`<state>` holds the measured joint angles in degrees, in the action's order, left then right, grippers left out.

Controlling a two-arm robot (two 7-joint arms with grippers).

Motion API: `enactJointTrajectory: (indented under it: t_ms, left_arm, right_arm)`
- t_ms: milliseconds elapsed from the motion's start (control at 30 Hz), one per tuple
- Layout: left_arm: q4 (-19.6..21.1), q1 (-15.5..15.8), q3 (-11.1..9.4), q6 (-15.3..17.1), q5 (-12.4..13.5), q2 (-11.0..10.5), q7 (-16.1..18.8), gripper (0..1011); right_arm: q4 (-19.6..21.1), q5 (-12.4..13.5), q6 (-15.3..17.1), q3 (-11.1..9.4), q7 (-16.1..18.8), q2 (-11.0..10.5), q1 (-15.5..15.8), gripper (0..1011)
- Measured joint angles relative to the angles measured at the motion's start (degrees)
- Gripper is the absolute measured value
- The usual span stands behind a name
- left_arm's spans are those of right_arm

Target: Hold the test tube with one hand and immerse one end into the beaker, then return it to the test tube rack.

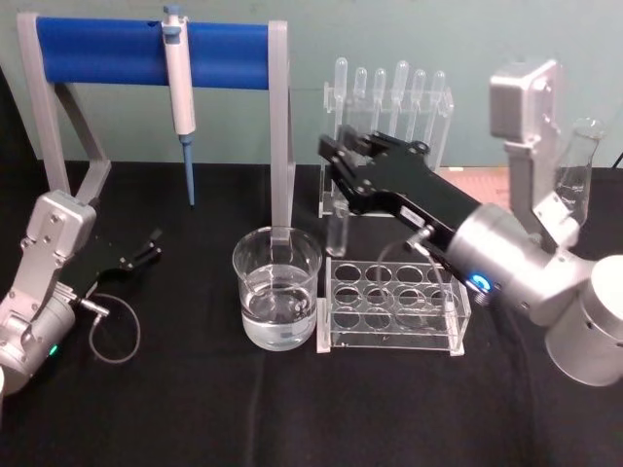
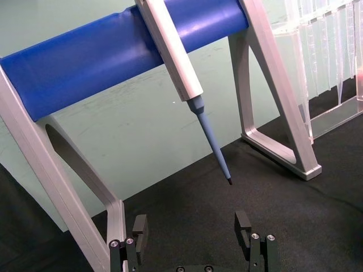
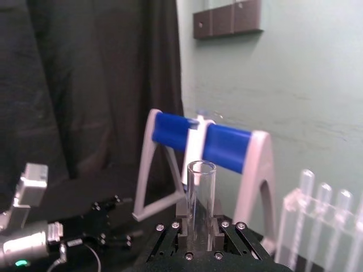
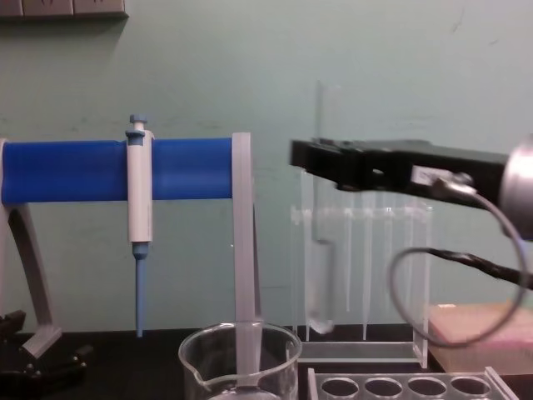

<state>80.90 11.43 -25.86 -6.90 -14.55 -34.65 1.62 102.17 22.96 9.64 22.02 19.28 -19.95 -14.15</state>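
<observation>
"Which side has the test tube (image 3: pixel 201 181)?"

"My right tool (image 1: pixel 337 173). Its two black fingers are clamped on the upper part of the glass, and the tube stands upright with its open mouth on top."

"Where is that against the beaker (image 1: pixel 277 282)?"

"The tube's rounded end hangs in the air, near the beaker on its right and behind the back left corner of the rack (image 1: pixel 394 302). The beaker stands on the bench (image 1: pixel 195 409) with clear liquid in it."

"And your other side?"

"My left tool (image 2: pixel 195 232) lies low at the bench's left side, fingers spread with nothing between them, facing the blue stand (image 1: pixel 146 51) where the pipettor (image 1: pixel 178 88) hangs."
</observation>
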Motion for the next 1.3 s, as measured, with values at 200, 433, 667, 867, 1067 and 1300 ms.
enactJointTrajectory:
  t_ms: [200, 433, 667, 867, 1067, 1300]
  left_arm:
    - [0.00, 0.00, 0.00, 0.00, 0.00, 0.00, 0.00, 1000]
    - [0.00, 0.00, 0.00, 0.00, 0.00, 0.00, 0.00, 1000]
    - [0.00, 0.00, 0.00, 0.00, 0.00, 0.00, 0.00, 1000]
    - [0.00, 0.00, 0.00, -0.01, 0.00, 0.00, 0.00, 1000]
    - [0.00, 0.00, 0.00, 0.00, 0.00, 0.00, 0.00, 1000]
    - [0.00, 0.00, 0.00, 0.00, 0.00, 0.00, 0.00, 1000]
  right_arm:
    - [-3.39, -0.29, -0.50, 2.59, 0.80, 2.15, -3.74, 226]
    - [-9.62, -0.79, -2.52, 5.33, 2.00, 4.58, -6.42, 227]
    - [-14.63, -1.83, -5.60, 7.19, 3.21, 5.80, -6.81, 226]
    - [-17.58, -2.52, -8.60, 7.78, 4.20, 6.19, -5.89, 227]
    - [-19.98, -2.73, -10.35, 8.01, 5.03, 6.70, -5.22, 226]
    - [-21.07, -3.83, -10.91, 8.52, 5.50, 6.81, -4.56, 226]
